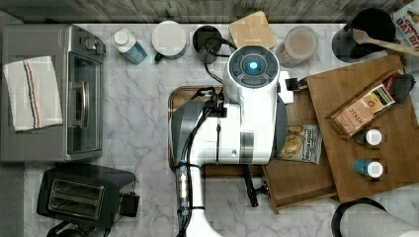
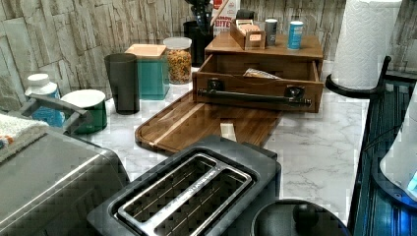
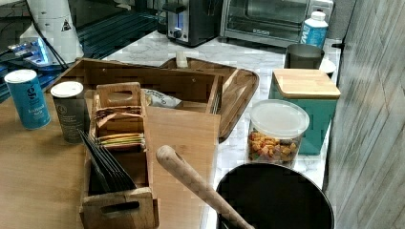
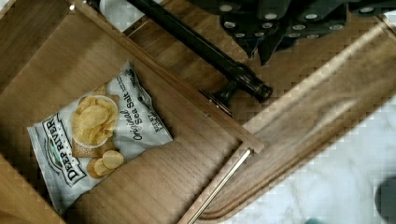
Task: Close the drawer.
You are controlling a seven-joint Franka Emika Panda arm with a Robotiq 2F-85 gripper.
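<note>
The drawer (image 2: 255, 81) stands pulled well out of its box, over the far end of the tray (image 2: 196, 125) on the marble bench (image 2: 319, 142); in the left view its front, with a long dark bar handle (image 2: 253, 96), faces the toaster (image 2: 196, 189). A chip bag (image 4: 95, 140) lies inside. The arm (image 1: 247, 108) hangs over the drawer's front, and the wrist view puts the tool (image 4: 275, 28) well above the handle, apart from it; whether its fingers are spread or shut I cannot tell. I'd judge this the approach, with no push begun. Next it should drop in front of the panel, meet it squarely, and press straight toward the box.
</note>
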